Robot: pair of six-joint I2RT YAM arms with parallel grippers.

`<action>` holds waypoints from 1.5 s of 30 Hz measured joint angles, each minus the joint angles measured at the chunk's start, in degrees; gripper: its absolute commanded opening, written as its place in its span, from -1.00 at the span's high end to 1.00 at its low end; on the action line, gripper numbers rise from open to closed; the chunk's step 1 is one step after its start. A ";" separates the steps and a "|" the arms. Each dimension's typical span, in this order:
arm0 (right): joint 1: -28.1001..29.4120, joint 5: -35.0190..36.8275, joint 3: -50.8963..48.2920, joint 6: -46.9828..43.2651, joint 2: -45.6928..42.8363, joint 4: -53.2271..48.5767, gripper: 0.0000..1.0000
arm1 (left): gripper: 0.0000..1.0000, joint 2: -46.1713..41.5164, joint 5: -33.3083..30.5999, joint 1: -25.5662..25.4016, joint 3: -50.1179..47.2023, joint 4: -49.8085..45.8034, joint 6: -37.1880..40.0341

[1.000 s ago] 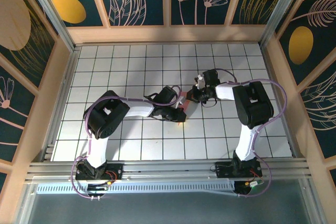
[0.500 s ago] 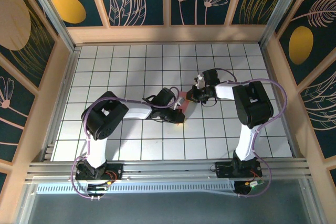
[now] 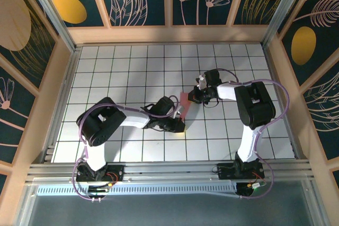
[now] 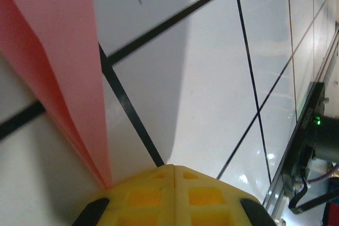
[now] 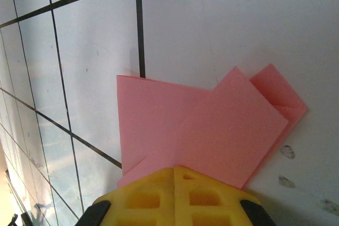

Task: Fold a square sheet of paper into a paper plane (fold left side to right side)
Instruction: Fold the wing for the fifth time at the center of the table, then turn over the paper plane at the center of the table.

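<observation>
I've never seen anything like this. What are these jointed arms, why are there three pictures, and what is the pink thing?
These are two robot arms, bolted at the near edge of a white tiled table. The wide picture looks down from above. The other two come from a small camera on each arm's wrist, so the yellow shapes at the bottom are that arm's own fingertips. Each arm ends in a two-finger gripper. The left gripper and the right gripper are both shut. Between them is the pink paper, already folded into layers on its way to becoming a paper plane. The right gripper appears to hold or press one end of it, and the left gripper is beside the other end.
</observation>
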 measured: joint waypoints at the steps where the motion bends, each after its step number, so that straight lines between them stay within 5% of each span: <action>1: 0.00 0.00 0.17 -0.02 0.00 -0.26 1.00 | 1.00 -0.42 0.00 -0.09 -0.15 -0.22 -0.42; 11: 0.04 6.16 4.09 -1.86 -3.56 -5.55 0.25 | 1.00 -15.08 -4.28 5.75 -0.07 -0.61 -1.31; 22: 9.81 27.78 9.11 -3.19 -10.84 -17.05 -0.24 | 0.68 -24.33 -31.54 9.05 -2.47 -4.61 -1.79; 29: 16.52 37.18 11.65 -2.29 -7.19 -22.64 -0.22 | 0.61 -30.67 -44.44 9.05 -7.06 -5.38 -3.80; 35: 17.40 41.31 12.90 -1.55 -3.26 -25.00 -0.06 | 0.61 -31.69 -48.39 9.05 -7.69 -6.62 -4.50; 45: 18.29 43.69 13.90 -1.53 -2.49 -27.67 0.70 | 0.61 -31.69 -50.56 9.05 -7.67 -8.20 -4.48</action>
